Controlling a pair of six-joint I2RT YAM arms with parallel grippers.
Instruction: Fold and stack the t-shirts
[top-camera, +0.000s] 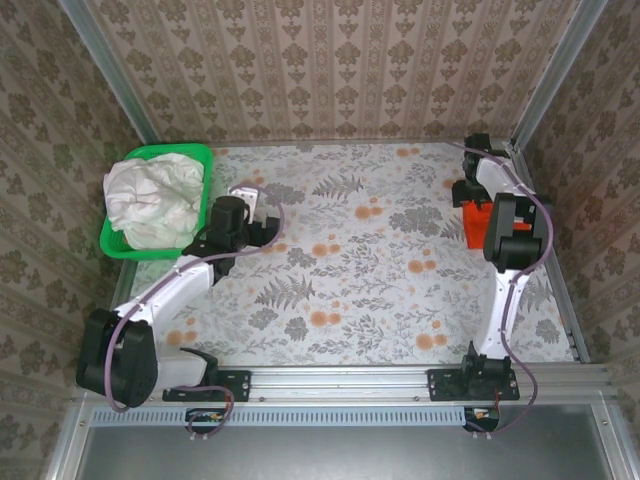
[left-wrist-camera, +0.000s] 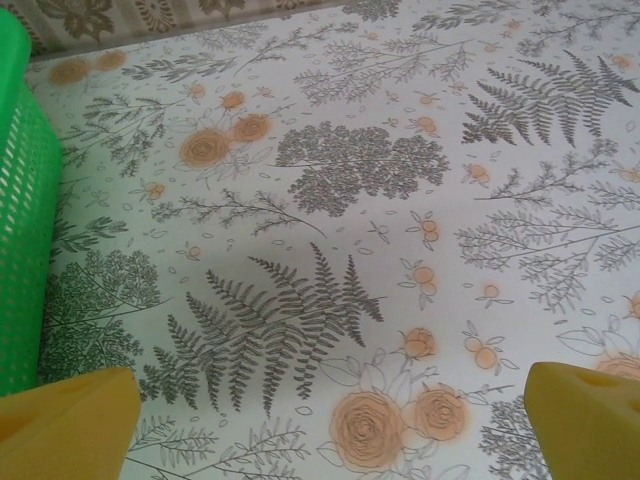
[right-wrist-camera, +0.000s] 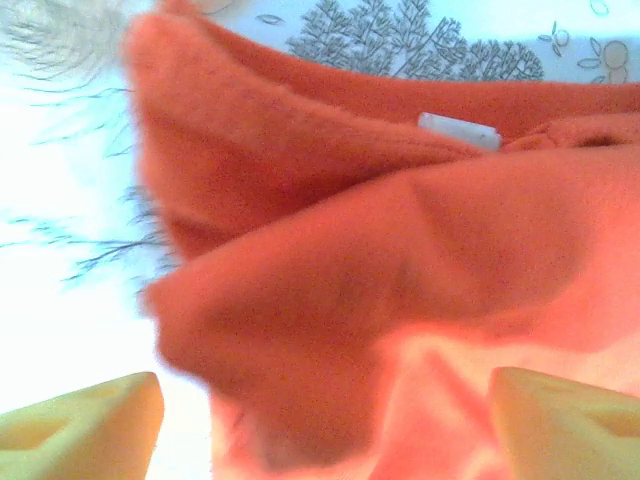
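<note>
The left jaws are held wide apart, their yellow fingertips (left-wrist-camera: 65, 425) seen low in the left wrist view with only patterned bench (top-camera: 350, 270) between them. The right jaws are likewise spread wide, one fingertip (right-wrist-camera: 80, 425) at each side of the rumpled orange-red t-shirt (right-wrist-camera: 380, 290), whose cloth lies between and beneath them; a white label (right-wrist-camera: 458, 131) is seen at its collar. The left arm (top-camera: 170, 285) is stretched from its base at seven o'clock towards ten o'clock, its wrist just beside the green basket (top-camera: 165, 152). The right arm (top-camera: 500, 300) is raised from five o'clock and bent over the orange-red t-shirt (top-camera: 474, 224) at three o'clock. The white t-shirt (top-camera: 150, 200) is bunched inside the basket.
</note>
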